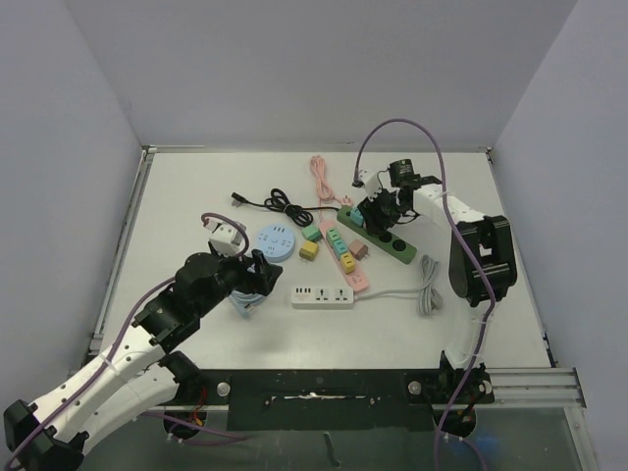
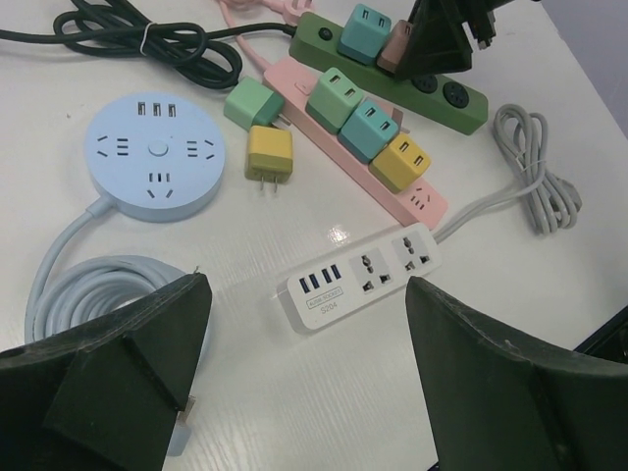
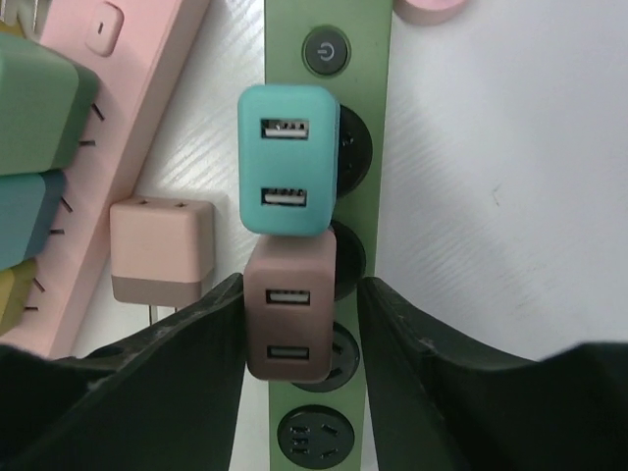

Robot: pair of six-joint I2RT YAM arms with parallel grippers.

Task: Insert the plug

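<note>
the brown plug [image 3: 291, 319] sits on the green strip [image 3: 368, 59], just below the teal plug [image 3: 287, 159] and touching its lower edge. the right pincer [image 3: 299, 287] straddles it, narrow; one finger lies against the plug's side and a sliver of strip shows at the other, so the hold looks slack rather than clamped. from above i cannot tell whether the prongs are fully home.

risks, as i judge them: if the plug is only part seated, lifting away could leave it tilted or let it pop out. the finger against it could drag it up by friction. the teal plug crowds the socket, so any push down off the vertical may jam the two housings together. a loose pink plug [image 3: 162, 245] lies just beside that finger, between the green strip and the pink strip [image 3: 147, 88]; a wider spread could knock it.

the left pincer [image 2: 304, 285] hangs wide and empty, well apart from the work, over a blue cable coil [image 2: 88, 285] near the white strip [image 2: 363, 275]. a round blue strip [image 2: 152, 157], a yellow plug [image 2: 269, 152] and a black cord [image 2: 118, 39] lie on the surface [image 1: 196, 186]; none blocks the right arm.
</note>
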